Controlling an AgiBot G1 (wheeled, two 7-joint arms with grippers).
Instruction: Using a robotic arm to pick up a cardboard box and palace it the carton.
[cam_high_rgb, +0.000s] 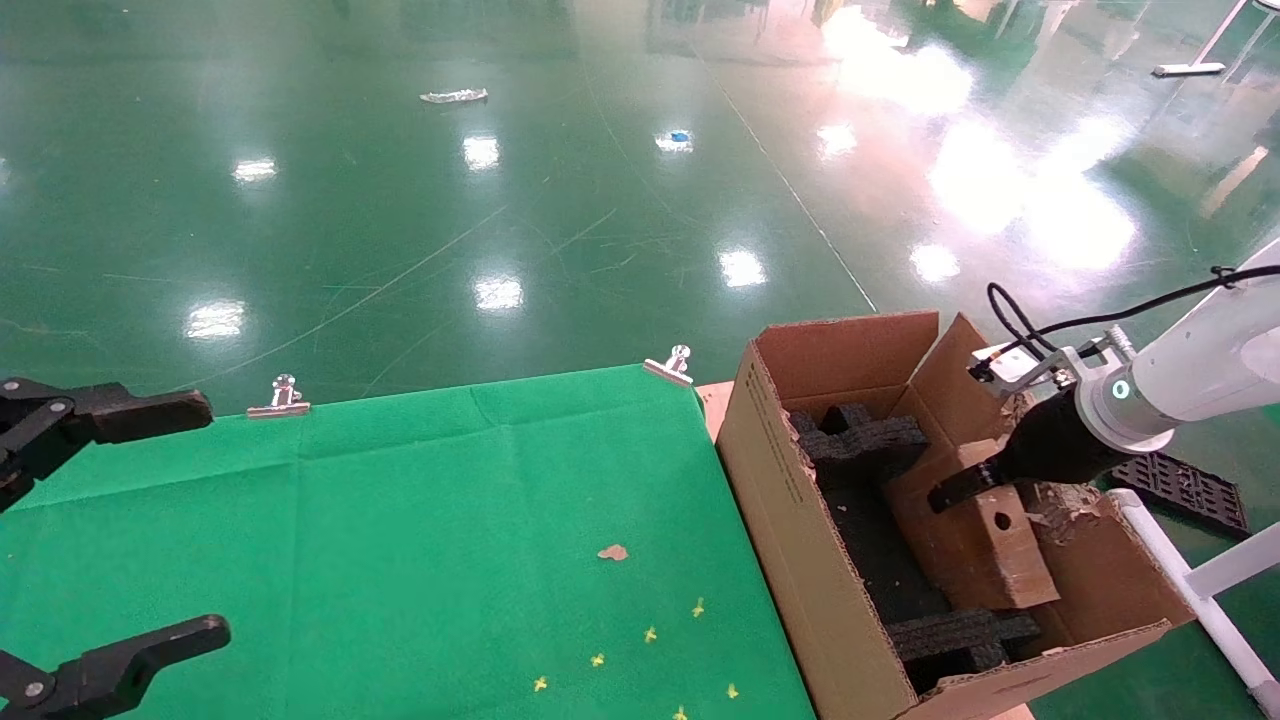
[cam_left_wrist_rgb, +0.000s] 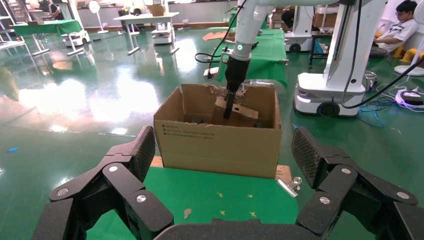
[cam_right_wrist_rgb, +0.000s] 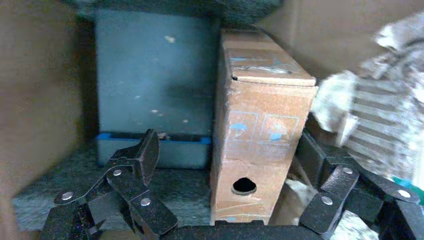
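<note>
The carton sits at the lower right of the head view, just beside the right edge of the green desk, its flaps upright and torn along the edges. Inside it lie black foam pieces: one foam block near the far end and another foam piece near the close end, with dark foam lining the floor between them. The box is in the carton too, lying tilted between the two foam pieces, its face with the round hole turned up.

The right arm reaches in from the right edge of the head view, and its gripper is down inside the carton at the box's upper end. In the right wrist view the box fills the middle of the frame, running between the two fingers, which are spread wide on either side of it; neither finger can be seen pressing on it, and a gap shows on the left one's side. The hole sits low in that frame, near the gripper's base.

The left gripper hovers at the lower left of the head view over the desk, well apart from the carton, its fingers spread wide with nothing between them. From its wrist view the carton stands in mid-frame beyond the desk's edge.
</note>
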